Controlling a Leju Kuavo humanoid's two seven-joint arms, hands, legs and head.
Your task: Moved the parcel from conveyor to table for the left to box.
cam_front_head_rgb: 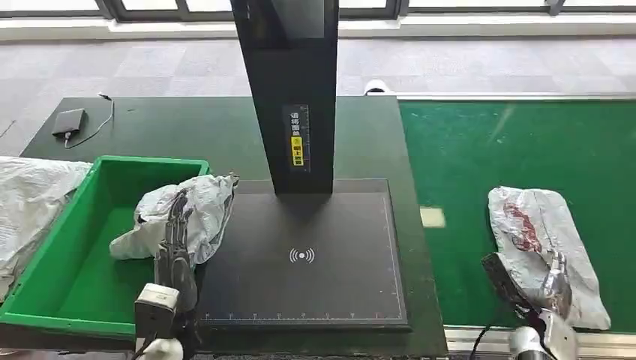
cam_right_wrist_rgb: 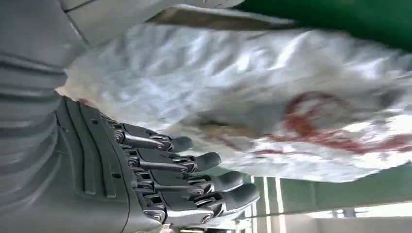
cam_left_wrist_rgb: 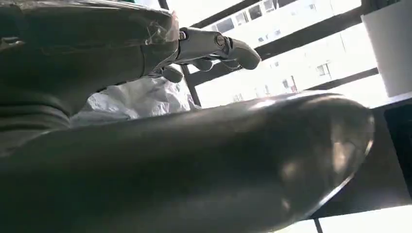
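Left hand [cam_front_head_rgb: 176, 251] at a parcel [cam_front_head_rgb: 196, 210] over the bin's [cam_front_head_rgb: 71, 247] right rim, left of the scanner pad [cam_front_head_rgb: 304, 259]. Post [cam_front_head_rgb: 289, 90] behind the pad. Second parcel [cam_front_head_rgb: 544, 251] on the conveyor [cam_front_head_rgb: 480, 150], right of the table [cam_front_head_rgb: 187, 127], right hand [cam_front_head_rgb: 555, 281] upon it.

Left hand [cam_front_head_rgb: 174, 251] in front of crumpled grey parcel [cam_front_head_rgb: 187, 214]; contact of fingertips with bag not resolvable from head view. Left wrist view mostly blocked by blurred dark thumb [cam_left_wrist_rgb: 209, 165]; just a scrap of that bag [cam_left_wrist_rgb: 141, 99] visible behind it.

Right hand [cam_front_head_rgb: 556, 279] over near end of second parcel [cam_front_head_rgb: 544, 244] on green conveyor [cam_front_head_rgb: 465, 150]; palm side hidden, grip unclear. Right arm cut off at bottom edge. Red print on bag [cam_right_wrist_rgb: 335, 131] smeared, unreadable.

Label on black post [cam_front_head_rgb: 300, 139] too small to read. White sacking [cam_front_head_rgb: 30, 202] cut by left edge.
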